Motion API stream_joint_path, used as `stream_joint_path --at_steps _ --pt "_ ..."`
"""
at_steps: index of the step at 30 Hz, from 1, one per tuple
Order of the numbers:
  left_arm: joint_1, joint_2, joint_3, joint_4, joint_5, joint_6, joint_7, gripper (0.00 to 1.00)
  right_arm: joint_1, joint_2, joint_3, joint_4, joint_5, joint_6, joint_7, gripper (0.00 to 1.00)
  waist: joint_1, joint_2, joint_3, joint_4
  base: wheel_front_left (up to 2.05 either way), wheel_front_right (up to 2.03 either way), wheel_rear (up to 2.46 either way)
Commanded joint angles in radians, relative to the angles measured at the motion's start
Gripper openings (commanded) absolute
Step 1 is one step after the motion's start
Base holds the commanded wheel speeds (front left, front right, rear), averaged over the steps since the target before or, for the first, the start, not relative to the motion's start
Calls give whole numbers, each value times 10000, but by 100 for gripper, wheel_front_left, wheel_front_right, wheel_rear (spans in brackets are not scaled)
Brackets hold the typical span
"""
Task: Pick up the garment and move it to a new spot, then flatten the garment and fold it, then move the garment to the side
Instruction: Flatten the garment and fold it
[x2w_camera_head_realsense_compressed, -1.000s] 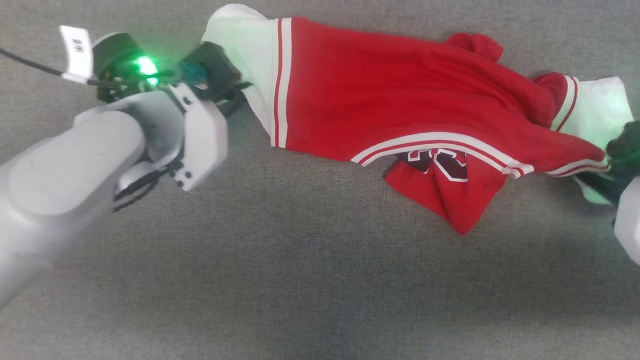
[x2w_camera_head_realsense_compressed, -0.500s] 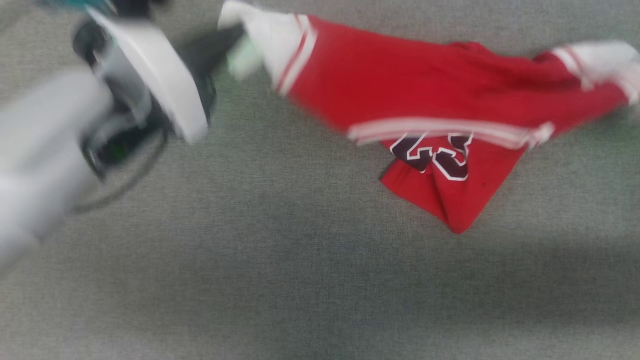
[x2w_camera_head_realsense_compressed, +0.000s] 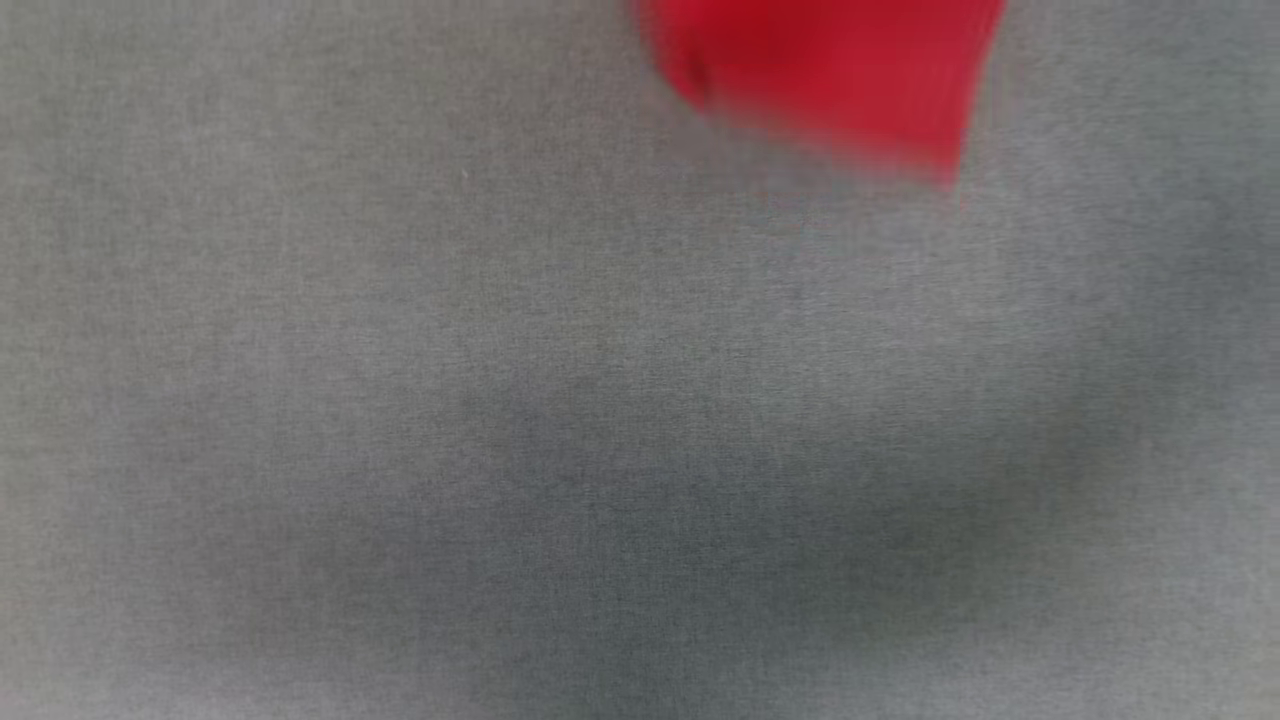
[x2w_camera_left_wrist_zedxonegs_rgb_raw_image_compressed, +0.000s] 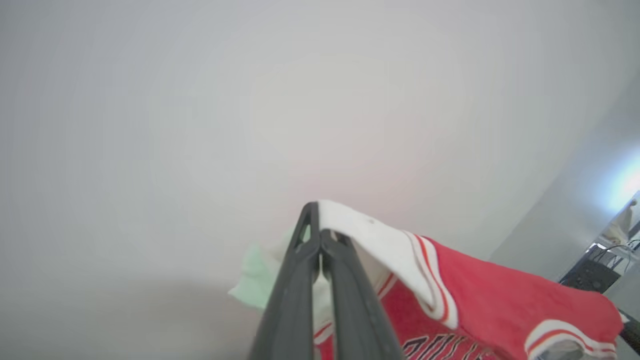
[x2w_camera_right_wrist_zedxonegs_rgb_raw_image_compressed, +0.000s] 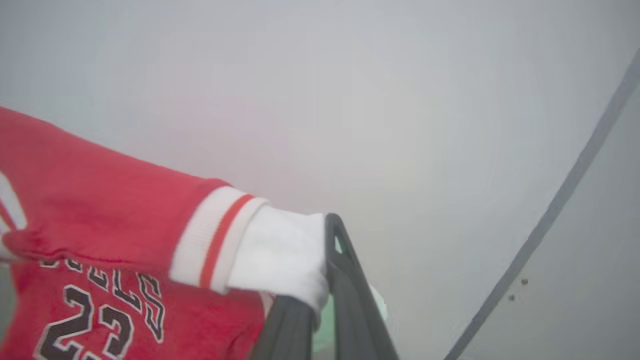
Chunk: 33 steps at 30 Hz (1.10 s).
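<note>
the garment (x2w_camera_head_realsense_compressed: 830, 70) is seen in the head view as a blurred red patch at the top edge, right of centre, above the grey surface (x2w_camera_head_realsense_compressed: 500, 420), which is blurred as well. whether the cloth touches the surface there cannot be told.

in the left wrist view the left tool (x2w_camera_left_wrist_zedxonegs_rgb_raw_image_compressed: 318, 225) rises from the bottom centre with its two dark fingers (x2w_camera_left_wrist_zedxonegs_rgb_raw_image_compressed: 290, 310) pressed together. a white side panel of the garment is pinched between them near the tips. the panel is draped over the right-hand finger and runs down to the lower right of the frame, where white-and-red striped trim gives way to the red body. part of the white-outlined lettering is shown at the bottom edge. a pale green-tinted fold of cloth is seen just left of the fingers. a plain pale background lies behind, and dark equipment with cables (x2w_camera_left_wrist_zedxonegs_rgb_raw_image_compressed: 595, 275) is seen at the right edge.

in the right wrist view the right tool (x2w_camera_right_wrist_zedxonegs_rgb_raw_image_compressed: 324, 270) is clamped narrow on another white panel, which is wrapped over the left-hand finger near the bottom centre. from there the garment is spread to the left of the frame: striped trim first, then red cloth, with the number 23 and lettering at the lower left.
</note>
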Motion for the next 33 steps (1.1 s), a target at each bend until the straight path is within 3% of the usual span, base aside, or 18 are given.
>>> stream_joint_path --at_steps 1,6,11,16,17,20,29,33 --pt "-434 -58 139 146 21 10 -163 0 -388 134 -203 317 -258 -10 -304 0 -1 0 -176 -12 0 0 0" --pt "-543 -31 349 68 -82 11 -310 0 -1111 364 -193 967 -693 -8 -795 0 -1 0 -624 66 0 0 0" --pt "854 541 193 -1050 -305 11 -31 0 -202 -57 409 843 -448 -7 -559 0 -1 0 -797 232 0 0 0" --pt "3541 1268 -107 -3718 -1027 8 654 0 1967 -750 1047 91 206 -7 -294 0 -1 0 -905 329 0 0 0" --pt "4895 1885 -209 -5156 -1213 10 832 0 3103 -1087 1235 -241 491 -7 -158 0 -1 0 -941 376 0 0 0" --pt "6706 2592 -83 -6808 -1525 1 677 0 4788 -1399 1510 -831 897 -7 23 0 -1 0 -1015 398 0 0 0" --pt "10478 3738 78 -9787 -1541 -3 1202 0 8414 -2177 1388 -1937 1392 -5 -88 0 -1 0 -1596 569 0 0 0" --pt "11620 4167 -84 -10146 -1044 -3 1408 0 9857 -2347 953 -2524 1394 -5 -26 0 -1 0 -1927 667 0 0 0"
